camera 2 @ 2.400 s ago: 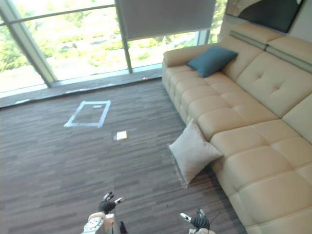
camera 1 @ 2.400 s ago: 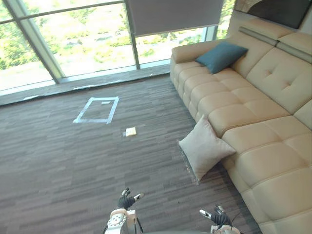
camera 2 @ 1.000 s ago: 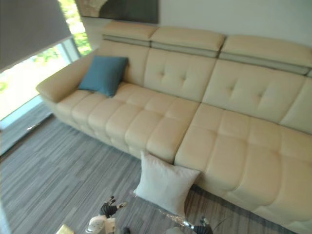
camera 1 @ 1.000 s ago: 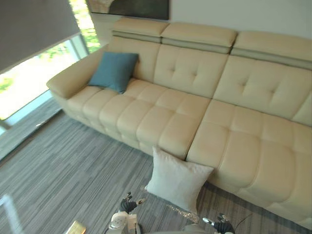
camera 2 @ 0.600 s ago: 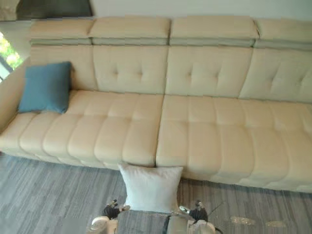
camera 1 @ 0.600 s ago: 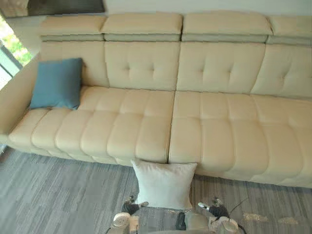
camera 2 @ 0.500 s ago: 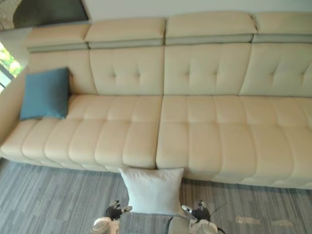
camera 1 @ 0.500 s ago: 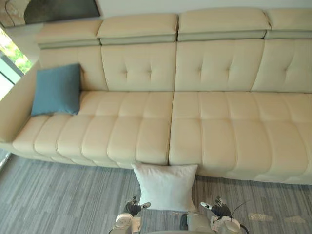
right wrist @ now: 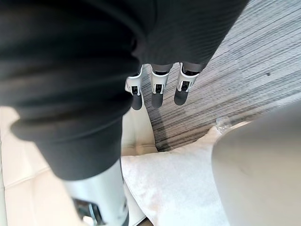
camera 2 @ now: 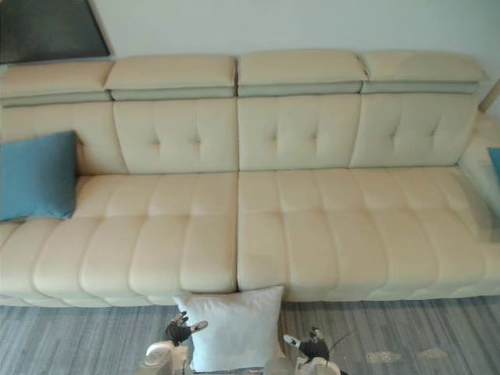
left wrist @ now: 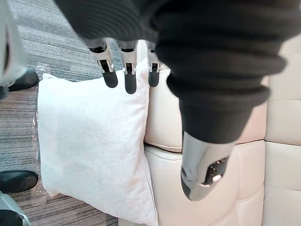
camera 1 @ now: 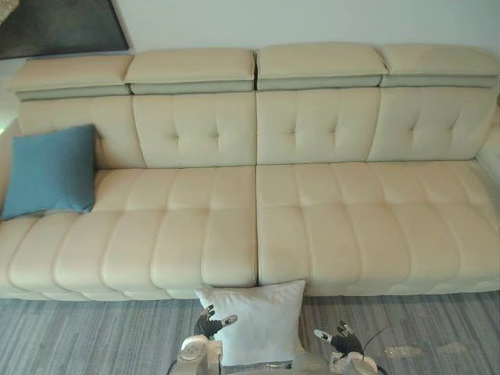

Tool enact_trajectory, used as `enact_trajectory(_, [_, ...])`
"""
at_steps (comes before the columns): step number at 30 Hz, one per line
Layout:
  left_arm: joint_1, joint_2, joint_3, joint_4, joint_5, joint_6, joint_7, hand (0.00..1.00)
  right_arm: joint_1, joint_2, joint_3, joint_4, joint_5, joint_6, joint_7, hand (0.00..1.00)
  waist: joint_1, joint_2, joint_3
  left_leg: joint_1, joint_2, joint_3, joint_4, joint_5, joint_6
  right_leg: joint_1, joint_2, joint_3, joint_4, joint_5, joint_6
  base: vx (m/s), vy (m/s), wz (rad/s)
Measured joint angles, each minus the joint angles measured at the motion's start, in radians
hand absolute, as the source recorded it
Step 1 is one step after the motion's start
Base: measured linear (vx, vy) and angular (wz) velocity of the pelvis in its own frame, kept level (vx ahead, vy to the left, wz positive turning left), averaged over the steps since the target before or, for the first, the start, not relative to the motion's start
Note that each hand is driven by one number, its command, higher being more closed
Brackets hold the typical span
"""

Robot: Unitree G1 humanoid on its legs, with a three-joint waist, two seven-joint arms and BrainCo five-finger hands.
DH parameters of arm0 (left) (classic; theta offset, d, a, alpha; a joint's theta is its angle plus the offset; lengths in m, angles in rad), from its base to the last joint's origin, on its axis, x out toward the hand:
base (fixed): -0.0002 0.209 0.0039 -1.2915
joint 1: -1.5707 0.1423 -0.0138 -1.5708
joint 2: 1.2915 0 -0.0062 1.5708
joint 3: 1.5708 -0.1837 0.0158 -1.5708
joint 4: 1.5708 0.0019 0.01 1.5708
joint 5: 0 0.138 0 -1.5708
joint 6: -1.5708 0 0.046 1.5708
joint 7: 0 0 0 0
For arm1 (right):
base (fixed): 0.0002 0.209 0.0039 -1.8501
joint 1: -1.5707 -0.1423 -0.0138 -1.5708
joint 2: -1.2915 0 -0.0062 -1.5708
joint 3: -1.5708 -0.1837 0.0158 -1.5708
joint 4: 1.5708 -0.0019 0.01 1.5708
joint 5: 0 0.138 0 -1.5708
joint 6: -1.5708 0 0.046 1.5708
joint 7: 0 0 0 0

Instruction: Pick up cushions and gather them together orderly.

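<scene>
Hands are hanging low in the eye view, both holding nothing: the left hand (camera 1: 209, 323) just beside the white cushion (camera 1: 258, 316), the right hand (camera 1: 337, 339) near its other side. That cushion is leaning on the sofa (camera 1: 312, 226); a blue cushion (camera 1: 48, 170) is resting far along the seat. In the left wrist view, straight fingers (left wrist: 126, 77) are pointing at the white cushion. In the right wrist view, fingers (right wrist: 157, 89) are hanging loose. I think the pick-up is only starting; next, both hands need to reach in and squeeze its sides.

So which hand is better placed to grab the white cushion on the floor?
Probably the left hand: its open fingers hover at the edge of the white cushion, while the right hand hangs over carpet.
</scene>
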Motion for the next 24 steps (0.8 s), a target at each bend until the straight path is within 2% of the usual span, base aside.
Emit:
enact_trajectory(6, [0.006,0.008,-0.038,0.038,-0.001,-0.001,0.002,0.00,-0.002,-0.012,-0.037,0.026,-0.001,-0.002,-0.001,0.00,-0.006,0.035,-0.024,0.056,-0.029,0.004,-0.117,0.065,0.013,0.035,-0.005,0.007,-0.066,0.039,0.007,0.01,0.033,-0.01])
enact_trajectory(9, [0.006,0.014,-0.039,0.038,-0.003,-0.001,0.005,0.00,-0.010,-0.017,-0.042,0.044,0.004,-0.003,-0.004,0.00,-0.004,0.035,-0.022,0.072,-0.029,0.005,-0.157,0.091,0.011,0.034,0.010,0.013,-0.077,0.059,-0.002,-0.03,-0.002,-0.04])
enact_trajectory(10, [0.002,0.017,-0.038,0.038,-0.006,-0.002,0.016,0.00,-0.016,-0.021,-0.042,0.043,0.006,-0.003,-0.008,0.00,-0.003,0.025,-0.007,0.067,-0.028,0.007,-0.165,0.098,0.010,0.020,0.012,0.018,-0.068,0.062,-0.005,-0.09,-0.025,-0.09])
enact_trajectory(11, [-0.008,0.019,-0.037,0.036,-0.016,-0.002,0.022,0.00,-0.027,-0.024,-0.041,0.043,0.010,-0.003,-0.012,0.00,-0.002,0.032,0.002,0.064,-0.026,0.011,-0.164,0.098,0.009,-0.002,0.014,0.025,-0.052,0.062,-0.006,-0.16,-0.030,-0.20])
enact_trajectory(13, [-0.036,0.028,-0.025,0.033,-0.038,-0.002,0.039,0.00,-0.058,-0.030,-0.041,0.034,0.038,-0.006,-0.021,0.00,-0.001,0.022,0.033,-0.008,-0.023,0.030,-0.125,0.093,0.012,-0.086,0.012,0.047,0.014,0.062,-0.006,-0.18,-0.032,-0.19])
enact_trajectory(14, [-0.065,0.041,-0.017,0.020,-0.054,-0.002,0.052,0.00,-0.080,-0.035,-0.040,0.027,0.051,-0.015,-0.030,0.00,-0.001,0.017,0.056,-0.098,-0.008,0.030,-0.038,0.068,0.015,-0.162,0.009,0.054,0.057,0.062,-0.006,-0.17,-0.046,-0.02])
enact_trajectory(16, [-0.127,0.057,0.018,-0.035,-0.097,-0.006,0.084,0.00,-0.122,-0.056,-0.040,-0.022,0.084,-0.019,-0.056,0.00,0.004,0.029,0.133,-0.290,0.041,0.022,0.181,-0.011,0.022,-0.306,0.024,0.055,0.160,0.049,-0.011,-0.31,-0.042,-0.03])
enact_trajectory(18, [-0.149,0.071,0.029,-0.057,-0.140,-0.011,0.099,0.00,-0.134,-0.063,-0.040,-0.054,0.097,-0.031,-0.069,0.00,0.005,0.031,0.146,-0.394,0.061,0.005,0.278,-0.052,0.021,-0.391,0.025,0.055,0.214,0.012,-0.012,-0.34,-0.033,0.01])
enact_trajectory(19, [-0.182,0.083,0.051,-0.074,-0.164,-0.017,0.113,0.00,-0.156,-0.073,-0.040,-0.077,0.116,-0.033,-0.083,0.00,0.005,0.033,0.174,-0.470,0.073,-0.002,0.351,-0.072,0.026,-0.462,0.022,0.054,0.279,-0.002,-0.017,-0.28,-0.029,0.08])
enact_trajectory(24, [-0.250,0.111,0.100,-0.140,-0.224,-0.028,0.138,0.00,-0.229,-0.086,-0.052,-0.140,0.160,-0.048,-0.116,0.00,0.008,0.034,0.198,-0.652,0.094,-0.025,0.449,-0.077,0.026,-0.632,0.023,0.047,0.364,-0.007,-0.017,-0.18,-0.019,0.09])
